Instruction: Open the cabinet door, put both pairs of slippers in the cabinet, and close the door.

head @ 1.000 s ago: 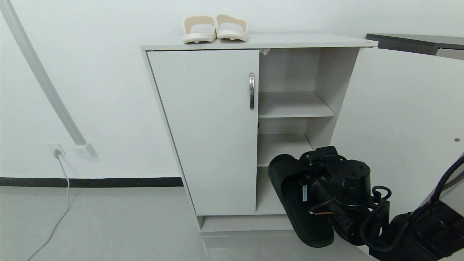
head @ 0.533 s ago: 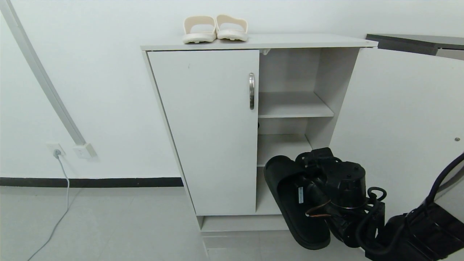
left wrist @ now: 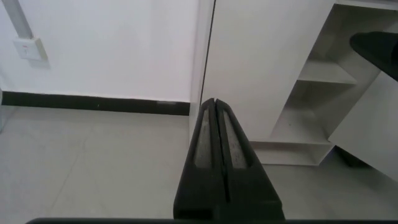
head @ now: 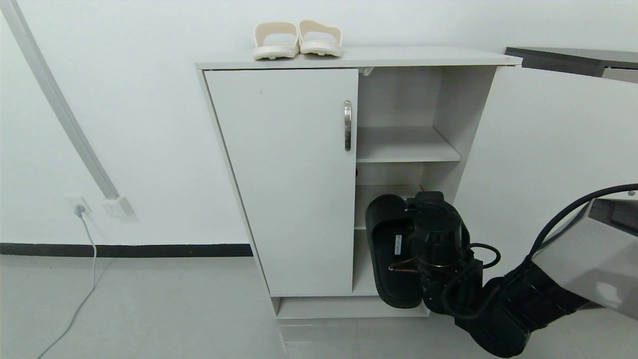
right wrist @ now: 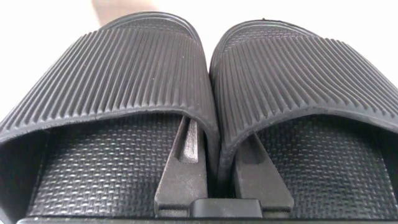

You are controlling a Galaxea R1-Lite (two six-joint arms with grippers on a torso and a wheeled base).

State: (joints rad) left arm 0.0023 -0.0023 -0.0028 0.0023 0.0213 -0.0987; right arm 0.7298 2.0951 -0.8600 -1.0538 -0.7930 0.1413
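Observation:
A white cabinet (head: pixel 349 57) stands against the wall, its right door (head: pixel 543 164) swung open and its left door (head: pixel 289 179) closed. A beige pair of slippers (head: pixel 297 40) rests on the cabinet top. My right gripper (right wrist: pixel 217 168) is shut on the black pair of slippers (head: pixel 391 249), one finger (right wrist: pixel 186 162) inside each strap, pinching the inner edges together. The black slippers (right wrist: pixel 205 81) hang footbed-outward at the mouth of the cabinet's lower compartments. My left gripper (left wrist: pixel 215 134) is shut and empty, well above the floor in front of the cabinet (left wrist: pixel 267 56).
Inside the open half are an upper shelf (head: pixel 406 144) and a middle shelf (head: pixel 384 192). A wall socket with a cable (head: pixel 79 212) and a slanted conduit (head: pixel 55 99) lie to the left. Grey tiled floor (head: pixel 149 309) spreads in front.
My right arm has carried the black slippers in toward the cabinet opening, turning them more upright. The head view shifted slightly.

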